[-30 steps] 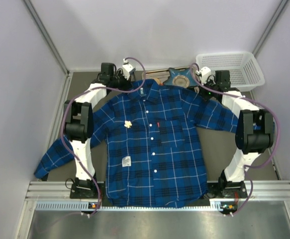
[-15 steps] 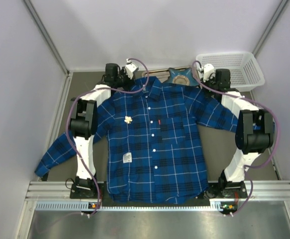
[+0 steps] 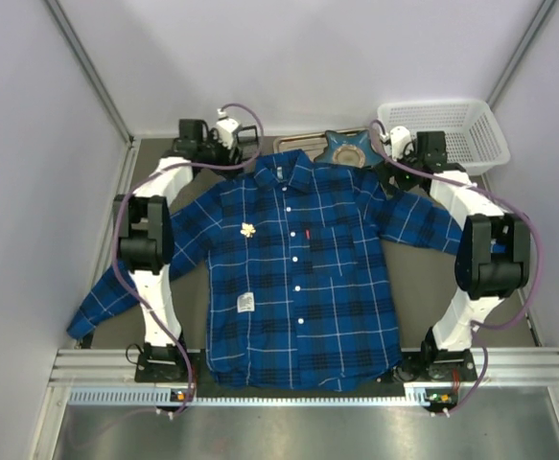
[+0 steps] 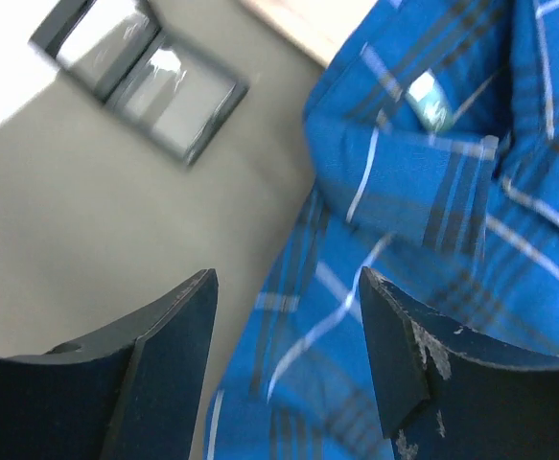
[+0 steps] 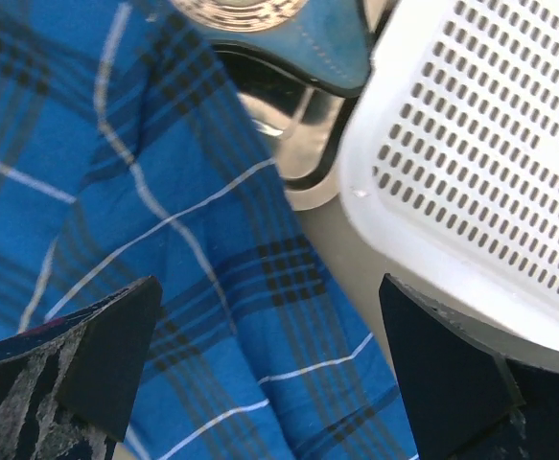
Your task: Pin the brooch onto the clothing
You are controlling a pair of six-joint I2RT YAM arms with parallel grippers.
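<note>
The clothing [image 3: 298,287], a blue plaid shirt, lies spread flat and face up on the table, collar at the far end. The brooch [image 3: 248,229], a tiny pale gold flower, sits on its chest left of the button row. My left gripper [image 3: 233,158] [image 4: 289,287] hovers open over the shirt's [image 4: 452,192] left shoulder edge, nothing between its fingers. Above the right shoulder my right gripper [image 3: 385,172] [image 5: 267,287] stands wide open over the cloth [image 5: 164,240] and holds nothing. The brooch shows in neither wrist view.
A white perforated basket [image 3: 452,134] [image 5: 480,144] stands at the back right, close to my right gripper. A blue star-shaped dish [image 3: 346,149] [image 5: 308,38] rests on a metal tray [image 5: 289,125] behind the collar. The shirt's sleeves stretch out under both arms.
Both grippers were shut on the shirt's shoulders and have opened and let go. The left gripper has shifted left, off the collar side. The shirt now lies flatter.
</note>
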